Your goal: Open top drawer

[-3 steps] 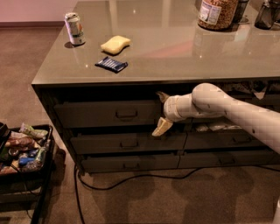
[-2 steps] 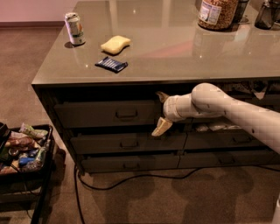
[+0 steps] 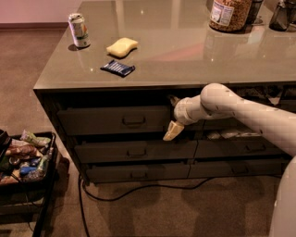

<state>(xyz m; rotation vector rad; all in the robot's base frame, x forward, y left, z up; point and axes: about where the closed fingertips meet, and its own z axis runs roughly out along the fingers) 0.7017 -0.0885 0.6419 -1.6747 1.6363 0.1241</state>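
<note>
Counter [image 3: 185,55]: glossy grey-green top; a soda can [image 3: 78,30] stands upright near the left edge; a yellow sponge [image 3: 122,46] lies just right of the can; a dark blue packet [image 3: 118,68] lies nearer the front edge; a jar [image 3: 229,13] stands at the rear right; the gripper [image 3: 172,116] sits below the front edge, about midway along it.

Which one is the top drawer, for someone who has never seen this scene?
Under the grey table, look at the left half of its front. The top drawer is the highest there, right beneath the tabletop, with the pincer at its right end. Its panel is taller than those of the two lower drawers.
</note>
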